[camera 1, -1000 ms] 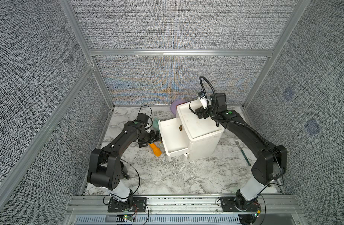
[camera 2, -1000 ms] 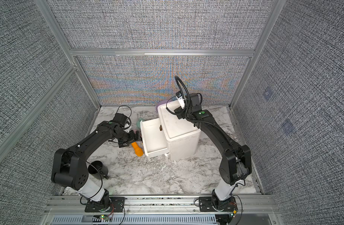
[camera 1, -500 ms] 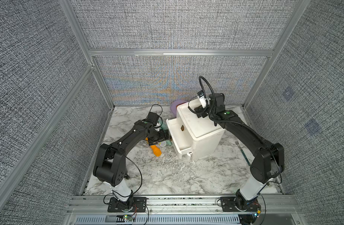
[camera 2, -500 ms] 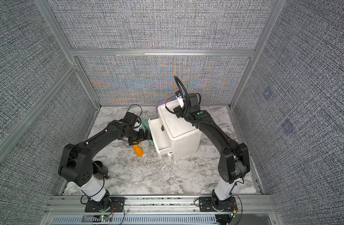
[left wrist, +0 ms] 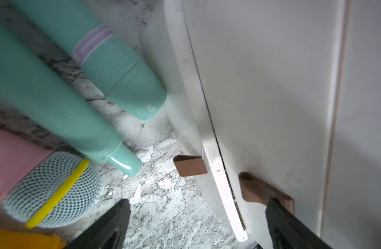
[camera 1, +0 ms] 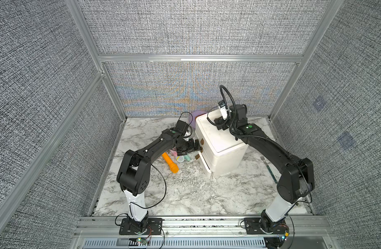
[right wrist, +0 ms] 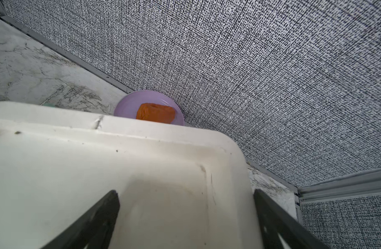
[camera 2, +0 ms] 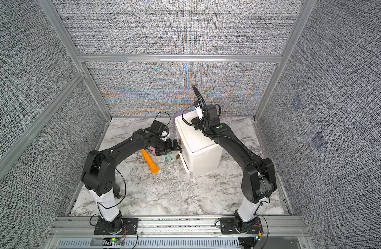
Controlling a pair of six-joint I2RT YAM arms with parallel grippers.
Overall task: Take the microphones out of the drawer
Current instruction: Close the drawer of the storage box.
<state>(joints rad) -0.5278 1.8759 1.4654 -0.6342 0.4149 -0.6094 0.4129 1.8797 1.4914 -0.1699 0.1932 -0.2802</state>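
1. My left gripper (camera 1: 195, 147) is spread wide and empty, with one finger at the middle brown handle (left wrist: 260, 191) of the drawer unit (camera 1: 219, 138).
2. My right gripper (camera 1: 218, 123) is wide open over the unit's top, holding nothing.
3. The orange microphone (camera 1: 170, 161) lies on the table (camera 1: 185, 194) near the unit's front.

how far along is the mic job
Done: the orange microphone lies on the marble table, outside the white drawer unit, whose upper drawer looks shut. In hand: the open left gripper sits at its middle brown handle; the open right gripper hovers at the unit's top. Left: probably just retracting.
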